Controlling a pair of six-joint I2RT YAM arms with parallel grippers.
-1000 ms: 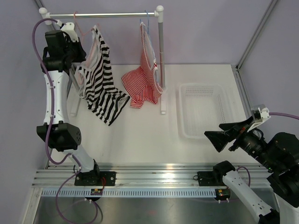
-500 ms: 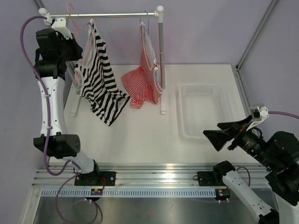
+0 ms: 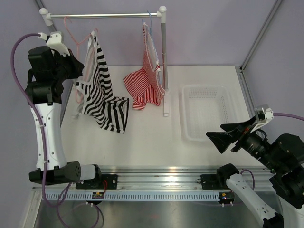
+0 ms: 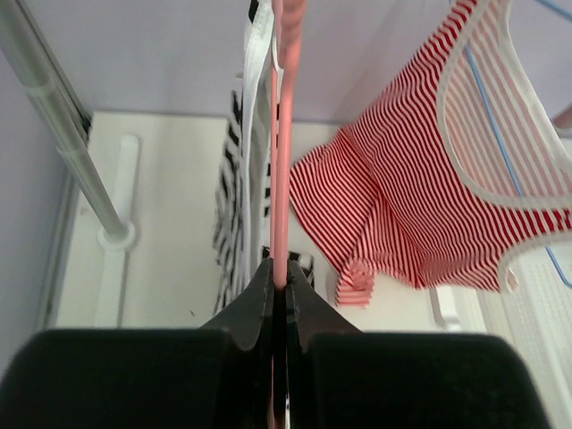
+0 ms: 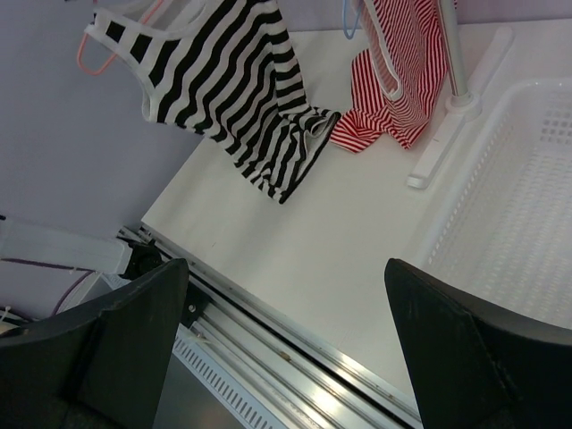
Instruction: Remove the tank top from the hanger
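The black-and-white striped tank top (image 3: pixel 97 90) hangs on the pink hanger (image 3: pixel 66 33), its hem resting on the table. My left gripper (image 3: pixel 81 67) is shut on the hanger's wire beside the top's shoulder. The hook sits just below the left end of the rail, apart from it. In the left wrist view the pink wire (image 4: pixel 284 134) runs up from between my closed left gripper (image 4: pixel 277 277), with the top (image 4: pixel 234 206) seen edge-on to its left. My right gripper (image 3: pixel 223 137) is open and empty at the near right. Its wrist view shows the top (image 5: pixel 232 98) and the hanger's rounded lower end beyond the right gripper (image 5: pixel 286 268).
A red-and-white striped top (image 3: pixel 147 80) hangs on a blue hanger at the rail's right end, by the rack post (image 3: pixel 164 61). The rail (image 3: pixel 104 15) spans the back. A white basket (image 3: pixel 204 111) stands at the right of the table.
My left arm lifted the hanger's hook over the rail, then brought it down and leftward in front of it. The tank top swung along and its hem shifted nearer. The right arm stayed still.
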